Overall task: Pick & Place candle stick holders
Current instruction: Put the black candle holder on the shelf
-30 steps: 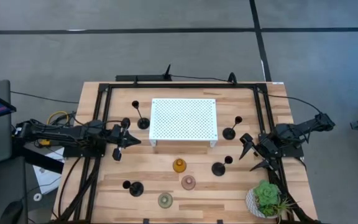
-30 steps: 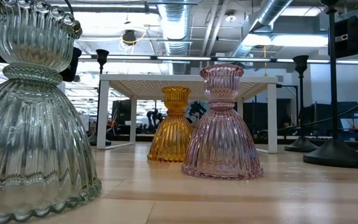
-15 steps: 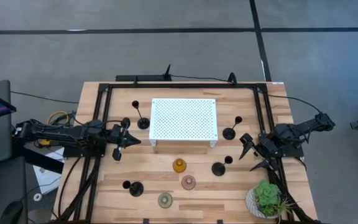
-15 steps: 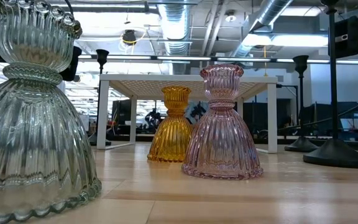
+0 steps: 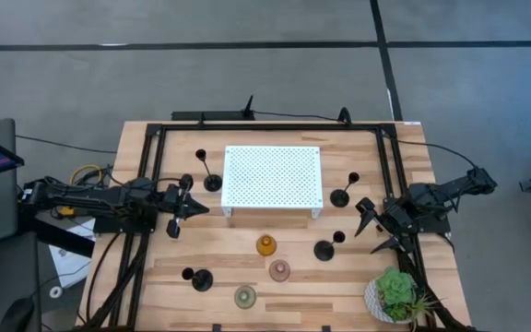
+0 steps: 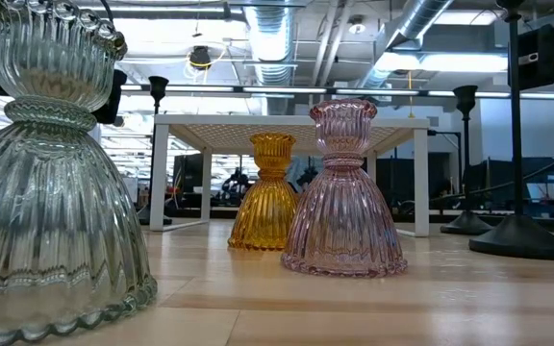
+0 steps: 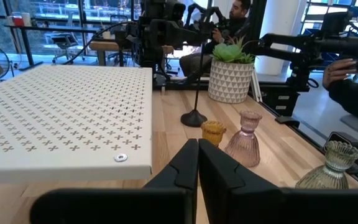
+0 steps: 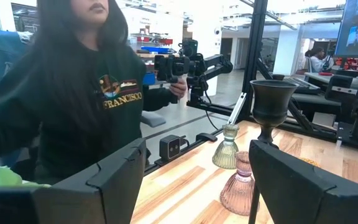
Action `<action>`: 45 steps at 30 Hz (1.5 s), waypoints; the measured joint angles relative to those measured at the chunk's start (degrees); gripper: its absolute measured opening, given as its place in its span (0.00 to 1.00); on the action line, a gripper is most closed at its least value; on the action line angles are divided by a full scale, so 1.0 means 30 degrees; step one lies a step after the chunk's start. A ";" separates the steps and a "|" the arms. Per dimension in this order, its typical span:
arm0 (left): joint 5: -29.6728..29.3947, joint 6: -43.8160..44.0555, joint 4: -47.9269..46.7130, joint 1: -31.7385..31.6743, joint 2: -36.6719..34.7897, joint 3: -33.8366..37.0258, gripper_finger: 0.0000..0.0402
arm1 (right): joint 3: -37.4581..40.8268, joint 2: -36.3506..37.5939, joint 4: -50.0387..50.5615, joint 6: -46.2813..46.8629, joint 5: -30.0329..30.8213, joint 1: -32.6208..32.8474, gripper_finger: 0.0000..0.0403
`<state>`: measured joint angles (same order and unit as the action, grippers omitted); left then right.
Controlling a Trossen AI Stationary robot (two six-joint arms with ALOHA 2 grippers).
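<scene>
- The candle stick holders all stand on the bench (image 5: pixel 155 277), none picked up: the amber holder (image 5: pixel 265 245), pink holder (image 5: pixel 279 270) and pale green holder (image 5: pixel 245 296) cluster in front of the white perforated platform (image 5: pixel 273 176).
- The four black holders are spread around: one at the platform's left (image 5: pixel 212 182), one at its right (image 5: pixel 340 196), one near the right arm (image 5: pixel 324 249), one at the front left (image 5: pixel 200 278).
- Against the frames from a second ago I see no change; nothing has shifted and neither arm has moved, so I judge the task not yet begun.
- My left end effector (image 5: pixel 190 209) hovers left of the platform with its fingers pressed together, holding nothing.
- My right end effector (image 5: pixel 379 231) sits at the bench's right edge, fingers spread wide and empty, nearest the black holder beside it.
- The potted plant (image 5: pixel 396 293) stands in the front right corner; a person shows beyond the bench in the right wrist view.
</scene>
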<state>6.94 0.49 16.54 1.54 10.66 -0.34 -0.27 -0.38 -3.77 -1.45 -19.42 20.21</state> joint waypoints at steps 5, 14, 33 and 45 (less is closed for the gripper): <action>-0.0006 0.0000 0.0034 -0.0006 0.0007 -0.0006 0.03 | -0.0007 0.0000 0.0007 0.0000 0.0000 0.0000 0.68; -0.0006 0.0000 0.0171 -0.0006 0.0002 -0.0001 0.03 | 0.0000 0.0000 0.0015 -0.0022 0.0000 0.0000 0.68; -0.0006 -0.0194 0.0435 -0.0002 0.0004 -0.0006 0.03 | -0.0005 0.0000 0.0022 -0.0007 0.0002 -0.0015 0.68; -0.0006 -0.0204 0.0654 0.0000 0.0001 0.0001 0.03 | -0.0138 0.0006 0.0023 -0.0154 0.0012 -0.0022 0.68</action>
<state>6.92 -0.12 18.50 1.54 10.66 -0.34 -0.69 -0.36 -3.70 -1.92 -19.38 20.14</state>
